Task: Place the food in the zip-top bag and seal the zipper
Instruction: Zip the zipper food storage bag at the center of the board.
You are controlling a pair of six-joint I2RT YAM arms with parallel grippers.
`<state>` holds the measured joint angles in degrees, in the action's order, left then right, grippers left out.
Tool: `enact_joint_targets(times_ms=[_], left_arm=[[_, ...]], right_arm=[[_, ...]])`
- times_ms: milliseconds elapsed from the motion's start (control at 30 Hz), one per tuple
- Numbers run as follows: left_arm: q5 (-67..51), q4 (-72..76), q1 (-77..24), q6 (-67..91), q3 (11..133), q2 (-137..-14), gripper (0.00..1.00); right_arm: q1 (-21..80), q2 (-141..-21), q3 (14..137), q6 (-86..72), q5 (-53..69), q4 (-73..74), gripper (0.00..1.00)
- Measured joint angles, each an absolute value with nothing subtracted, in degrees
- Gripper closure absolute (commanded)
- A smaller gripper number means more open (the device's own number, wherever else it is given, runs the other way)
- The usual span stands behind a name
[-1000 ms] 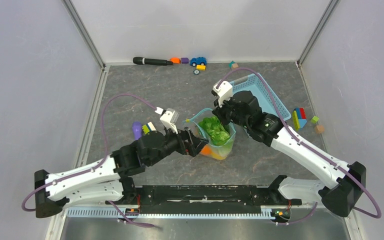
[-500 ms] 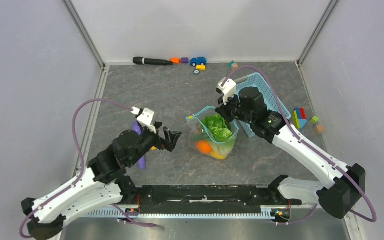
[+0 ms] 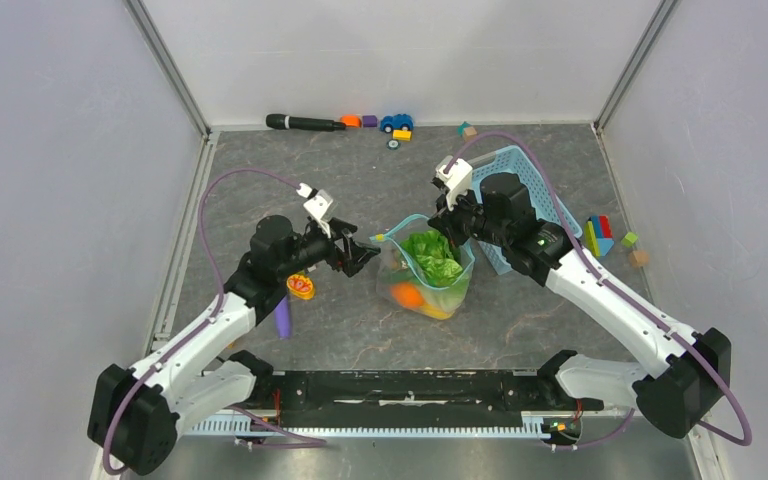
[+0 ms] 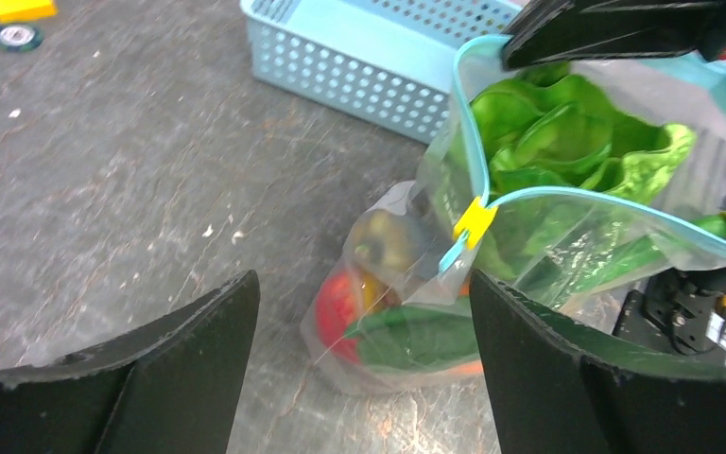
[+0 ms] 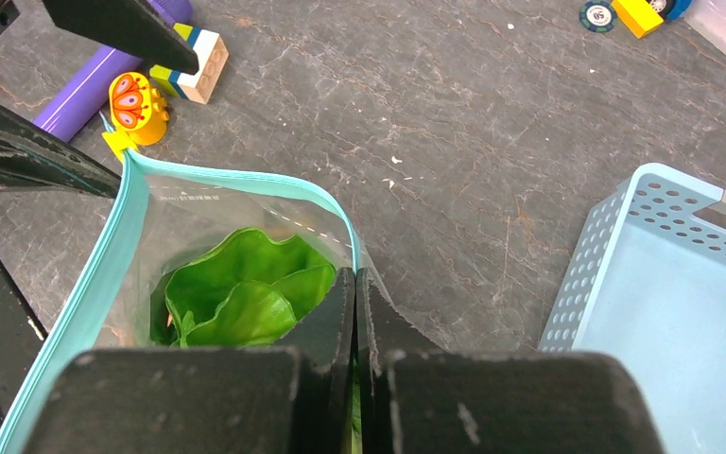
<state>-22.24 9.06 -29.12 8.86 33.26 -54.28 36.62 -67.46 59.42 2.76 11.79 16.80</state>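
The clear zip-top bag [image 3: 438, 290] stands mouth up in the middle of the table. Inside are green lettuce [image 3: 430, 255], an orange [image 3: 407, 293], a red fruit [image 4: 338, 305] and green pods [image 4: 416, 339]. Its teal zipper [image 5: 236, 180] gapes open, with a yellow slider [image 4: 474, 220] at the left corner. My right gripper [image 3: 452, 222] is shut on the bag's far rim, holding it up. My left gripper [image 3: 365, 253] is open just left of the bag, level with the slider corner and touching nothing. In the left wrist view the bag's lower part sits ahead between the fingers [image 4: 189, 359].
A light-blue lattice basket [image 3: 520, 190] stands right behind the bag. A purple stick [image 3: 282, 318], a yellow toy [image 3: 300, 287] and a striped block [image 5: 194, 66] lie under my left arm. Coloured blocks [image 3: 600, 238] sit at the right; a black microphone [image 3: 305, 123] and toy car [image 3: 396, 122] are at the back wall.
My left gripper pulled back from the bag to the left, then swung toward its slider corner. The right gripper kept its hold and barely moved.
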Motion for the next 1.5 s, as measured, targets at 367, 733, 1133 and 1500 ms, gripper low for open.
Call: enact_joint_targets(times_ms=[367,733,1133,1500], left_arm=[[-39.7,20.3,-25.8,7.4,33.3,-62.9,0.42],[-44.2,26.1,-25.8,6.9,33.3,-65.8,0.98],[-39.9,22.1,-26.2,11.5,32.4,-54.8,0.98],[-32.0,13.8,-26.2,15.7,28.8,-44.9,0.98]], right_arm=[[36.6,-67.5,59.4,2.9,12.0,16.8,1.00],[36.6,-67.5,59.4,2.6,12.8,16.8,1.00],[34.8,-68.6,63.0,2.9,14.2,17.2,0.91],[32.6,-69.5,64.7,10.9,22.0,17.7,0.31]])
